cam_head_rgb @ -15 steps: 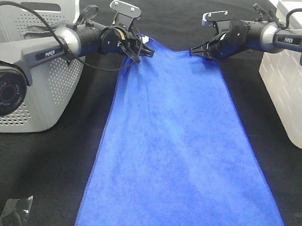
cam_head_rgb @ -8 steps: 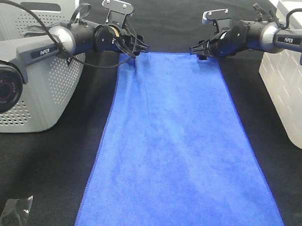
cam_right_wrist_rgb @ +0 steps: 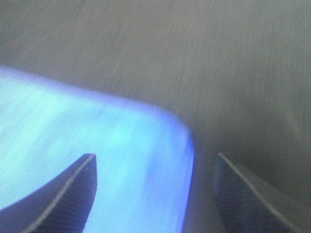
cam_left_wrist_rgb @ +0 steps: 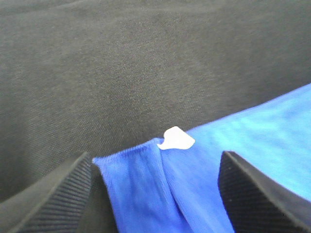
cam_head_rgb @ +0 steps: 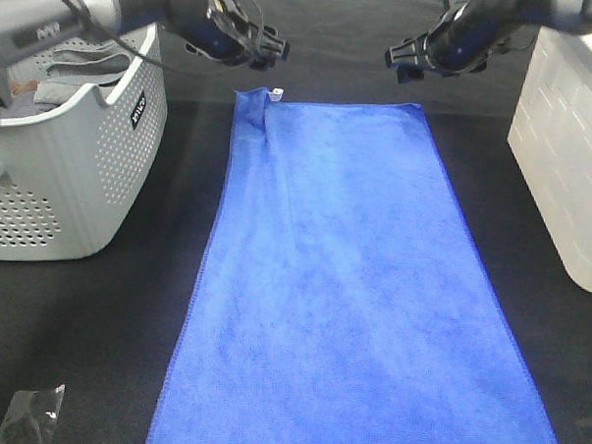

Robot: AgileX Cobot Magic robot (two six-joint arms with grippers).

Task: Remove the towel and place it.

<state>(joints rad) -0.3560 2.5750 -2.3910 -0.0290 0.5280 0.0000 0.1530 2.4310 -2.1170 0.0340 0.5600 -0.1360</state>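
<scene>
The royal-blue towel (cam_head_rgb: 352,293) lies flat and lengthwise on the black table, with its small white tag (cam_head_rgb: 277,94) at the far left corner. My left gripper (cam_head_rgb: 269,49) hovers open just beyond and above that corner. In the left wrist view the tag (cam_left_wrist_rgb: 176,139) and a small fold of the towel (cam_left_wrist_rgb: 146,184) lie between the open fingers (cam_left_wrist_rgb: 58,199), untouched. My right gripper (cam_head_rgb: 399,64) is open above the far right corner. The right wrist view shows that towel corner (cam_right_wrist_rgb: 141,160) below the open fingers (cam_right_wrist_rgb: 243,194).
A grey perforated basket (cam_head_rgb: 73,163) holding grey and brownish cloth stands at the left. A white bin (cam_head_rgb: 565,145) stands at the right. A clear plastic scrap (cam_head_rgb: 27,417) lies at the near left corner. The black tablecloth (cam_head_rgb: 125,323) surrounds the towel.
Both grippers let go of the towel's far corners and rose back away from it. The far edge, first lifted and bunched, now lies flat on the table.
</scene>
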